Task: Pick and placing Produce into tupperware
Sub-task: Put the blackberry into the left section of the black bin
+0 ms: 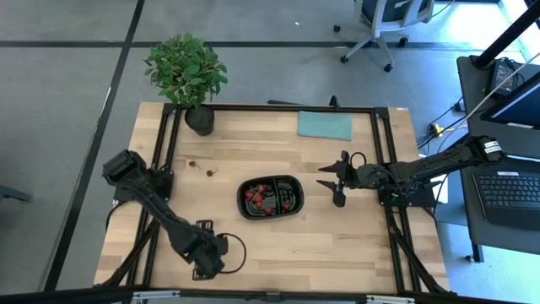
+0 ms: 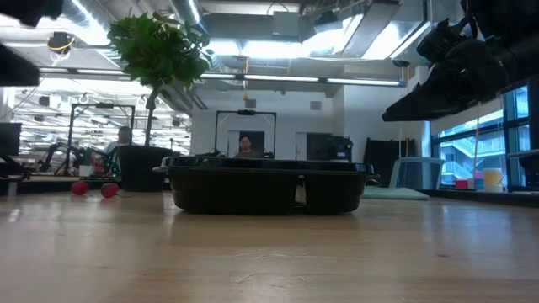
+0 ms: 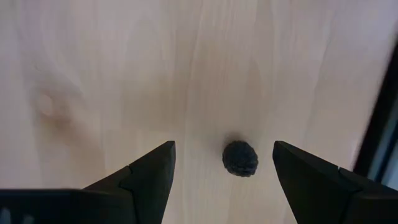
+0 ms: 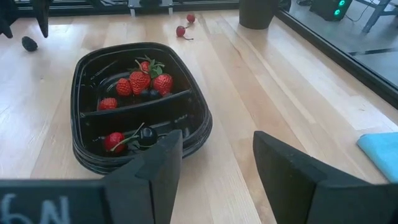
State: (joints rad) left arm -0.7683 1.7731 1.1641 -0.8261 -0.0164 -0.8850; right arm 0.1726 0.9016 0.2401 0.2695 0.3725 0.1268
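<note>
Near the table's (image 1: 337, 245) front edge, my left tool (image 3: 224, 163) hangs part-open straddling a dark berry (image 3: 240, 158), ready to close. The tupperware (image 1: 270, 197) already holds strawberries (image 4: 140, 81); my right tool (image 4: 216, 163) waits beside it, part-open, empty.

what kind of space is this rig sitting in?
Looks like an open-plan lab or office workspace. A rolling office chair and a laptop on a side desk sit by the table, and the low view shows more framed workstations and seated people under ceiling strip lights.

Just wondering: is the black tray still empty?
No, the black tray already holds several strawberries in one compartment and cherries in the other.
</note>
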